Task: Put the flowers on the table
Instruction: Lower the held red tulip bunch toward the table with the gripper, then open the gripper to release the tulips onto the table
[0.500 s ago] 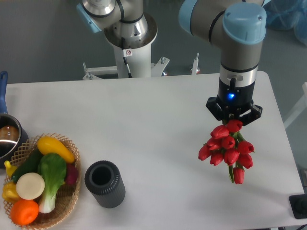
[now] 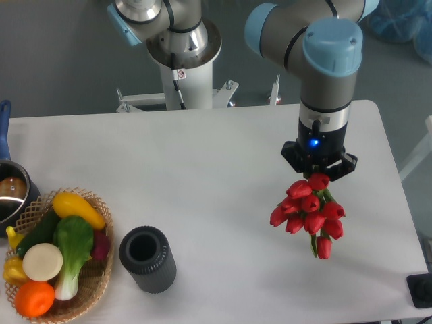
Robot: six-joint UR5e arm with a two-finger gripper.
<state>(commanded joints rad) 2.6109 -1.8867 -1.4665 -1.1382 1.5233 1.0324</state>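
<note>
The flowers (image 2: pixel 308 212), a bunch of red tulip buds with green stems, hang heads-down from my gripper (image 2: pixel 318 174) over the right part of the white table (image 2: pixel 209 182). The gripper points down at a slight tilt and is shut on the stem end of the bunch. The stems are mostly hidden by the buds and the fingers. The lowest buds hang clear of the tabletop.
A dark grey ribbed cylinder vase (image 2: pixel 148 259) stands at the front left centre. A wicker basket (image 2: pixel 101 277) of toy vegetables sits at the front left corner. A pot (image 2: pixel 10 192) is at the left edge. A second robot base (image 2: pixel 182 54) stands behind the table.
The gripper with the flowers has moved a little to the left in the picture. The bunch stays held.
</note>
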